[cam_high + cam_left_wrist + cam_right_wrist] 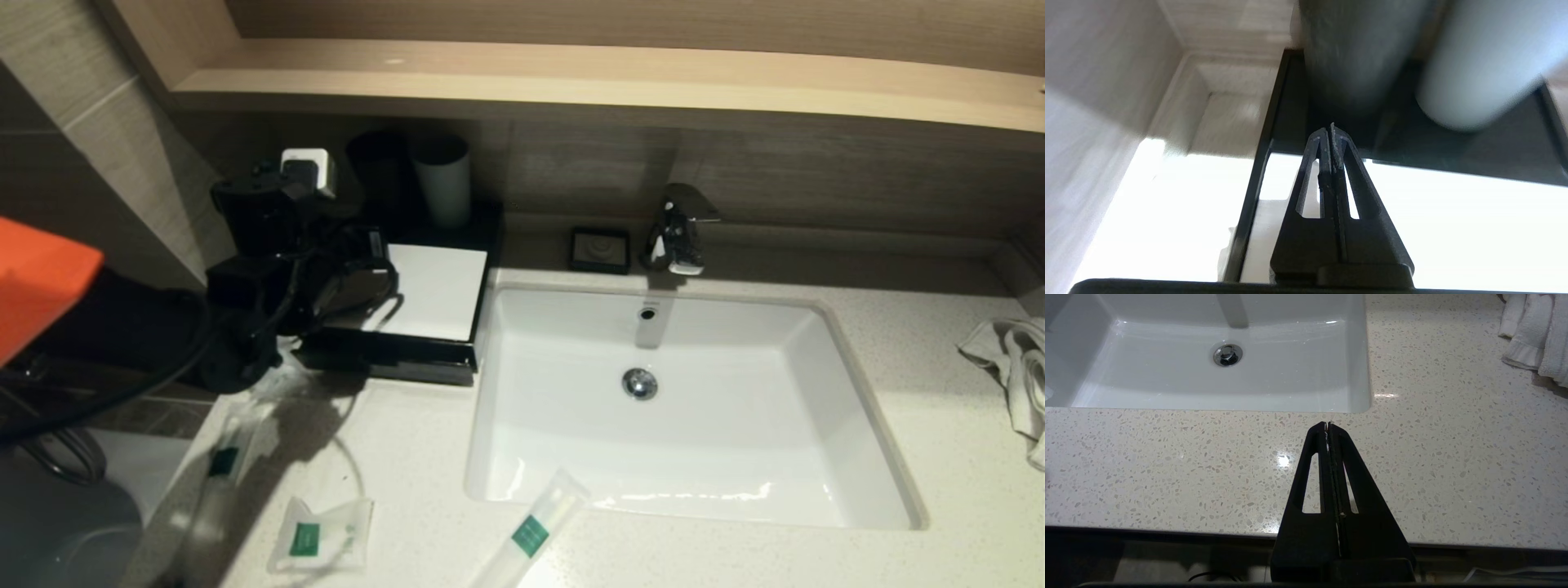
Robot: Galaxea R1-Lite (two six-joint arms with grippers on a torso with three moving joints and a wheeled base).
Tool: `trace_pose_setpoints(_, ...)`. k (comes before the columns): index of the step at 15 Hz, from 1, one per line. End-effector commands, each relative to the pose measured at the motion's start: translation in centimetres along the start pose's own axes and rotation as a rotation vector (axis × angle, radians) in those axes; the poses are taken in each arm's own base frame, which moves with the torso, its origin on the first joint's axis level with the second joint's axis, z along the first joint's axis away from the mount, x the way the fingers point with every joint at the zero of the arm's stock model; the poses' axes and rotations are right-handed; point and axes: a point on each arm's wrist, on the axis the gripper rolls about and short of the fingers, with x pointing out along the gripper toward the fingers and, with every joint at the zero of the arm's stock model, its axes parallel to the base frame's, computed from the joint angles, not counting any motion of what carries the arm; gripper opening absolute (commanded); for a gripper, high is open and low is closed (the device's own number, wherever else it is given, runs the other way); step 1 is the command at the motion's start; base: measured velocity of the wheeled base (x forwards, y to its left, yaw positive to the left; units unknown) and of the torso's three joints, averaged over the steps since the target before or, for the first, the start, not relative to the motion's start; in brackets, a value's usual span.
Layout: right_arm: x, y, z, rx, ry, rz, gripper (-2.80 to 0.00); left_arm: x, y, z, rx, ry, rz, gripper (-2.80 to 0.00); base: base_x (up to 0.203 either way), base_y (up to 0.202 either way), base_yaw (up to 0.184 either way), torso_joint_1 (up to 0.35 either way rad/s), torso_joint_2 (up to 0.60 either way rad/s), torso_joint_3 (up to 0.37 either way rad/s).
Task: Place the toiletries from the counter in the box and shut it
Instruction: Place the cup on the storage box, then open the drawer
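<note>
The box, black with a white top panel, stands on the counter left of the sink. My left gripper hangs over the box's left part, shut, with nothing visible between its fingers; the left wrist view has it above the white panel. Three toiletries lie on the counter in front: a long packet in the arm's shadow, a small squarish packet, and a long packet at the sink's front rim. My right gripper is shut and empty over the counter's front edge.
A dark cup and a white cup stand on the back of the box. The white sink, the tap and a small black soap dish lie to the right. A white towel sits at the far right.
</note>
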Motion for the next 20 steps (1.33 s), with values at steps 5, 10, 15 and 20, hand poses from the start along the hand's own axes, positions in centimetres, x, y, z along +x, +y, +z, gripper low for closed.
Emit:
trace_pose_setpoints(5, 0.0, 0.0, 0.0, 0.0, 0.001, 0.0, -2.8, -6.4, 1.5, 2.8, -0.006, -0.024, -0.014, -2.8, 0.0, 0.0, 0.0, 0.0, 0.0, 0.0)
trace_pose_setpoints(10, 0.0, 0.0, 0.0, 0.0, 0.001, 0.0, -2.8, -11.2, 2.9, 3.4, 0.005, 0.018, -0.021, -2.8, 0.0, 0.0, 0.0, 0.0, 0.0, 0.0)
trace_pose_setpoints(15, 0.0, 0.0, 0.0, 0.0, 0.0, -0.001, -2.8, -15.3, 3.1, 0.1, 0.048, 0.175, -0.075, -2.8, 0.0, 0.0, 0.0, 0.0, 0.0, 0.0)
trace_pose_setpoints(20, 0.0, 0.0, 0.0, 0.0, 0.002, 0.0, -2.8, -16.5, 3.2, -2.0, 0.011, 0.253, -0.121, -2.8, 0.0, 0.0, 0.0, 0.0, 0.0, 0.0)
